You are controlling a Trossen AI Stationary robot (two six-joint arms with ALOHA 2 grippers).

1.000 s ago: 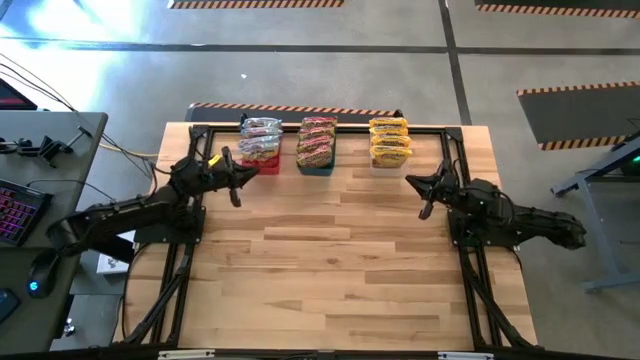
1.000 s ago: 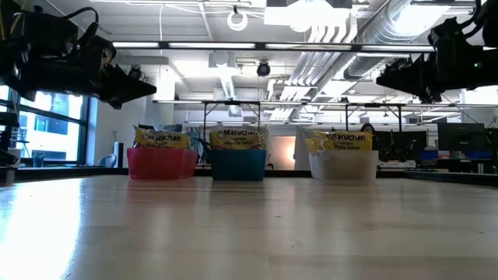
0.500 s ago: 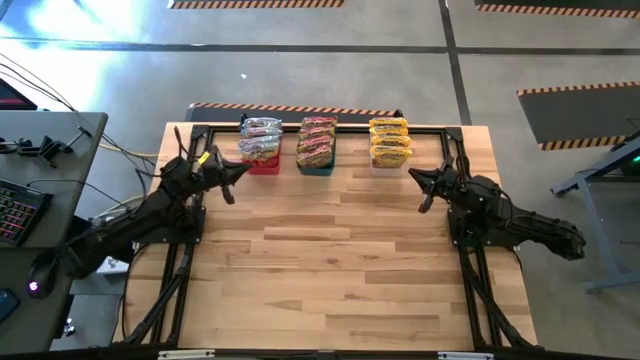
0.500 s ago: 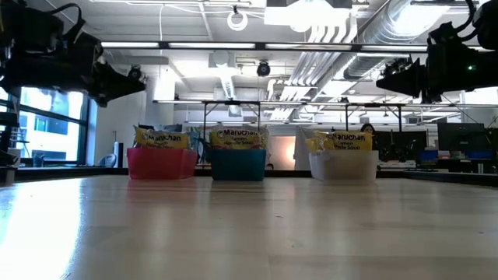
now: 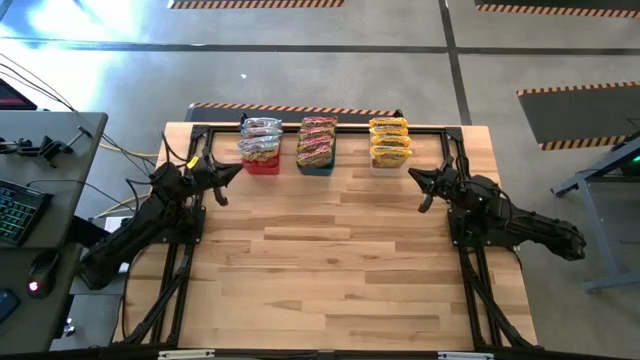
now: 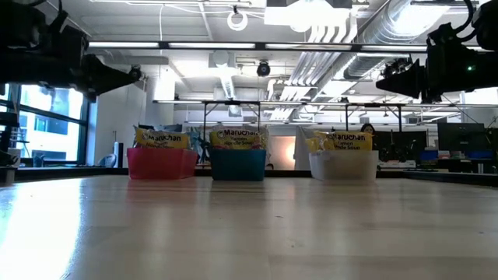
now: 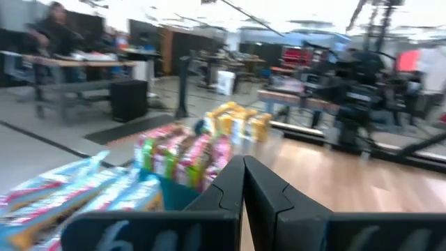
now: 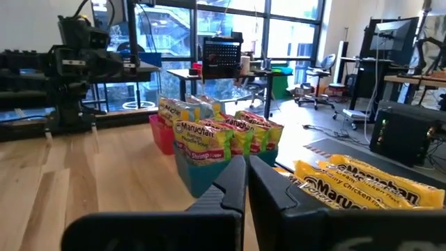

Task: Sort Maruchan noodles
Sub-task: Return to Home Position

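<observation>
Maruchan noodles stand upright in three bins along the table's far edge: silvery packets (image 5: pixel 260 140) in the pink bin (image 6: pixel 161 163), red-pink packets (image 5: pixel 316 142) in the blue bin (image 6: pixel 238 164), yellow packets (image 5: pixel 390 142) in the clear bin (image 6: pixel 344 165). My left gripper (image 5: pixel 235 171) is shut and empty, level, near the pink bin's left side. My right gripper (image 5: pixel 412 176) is shut and empty, level, right of the clear bin. Both hang above the table.
A black frame (image 5: pixel 440 130) runs round the table's far edge and sides behind the bins. The wooden table top (image 5: pixel 330 260) stretches toward the near edge. A desk with keyboard (image 5: pixel 20 210) stands left of the table.
My left arm has drawn back toward the table's left edge and swung, so its shut gripper now points more toward the far edge and the pink bin. The packets and bins have kept still.
</observation>
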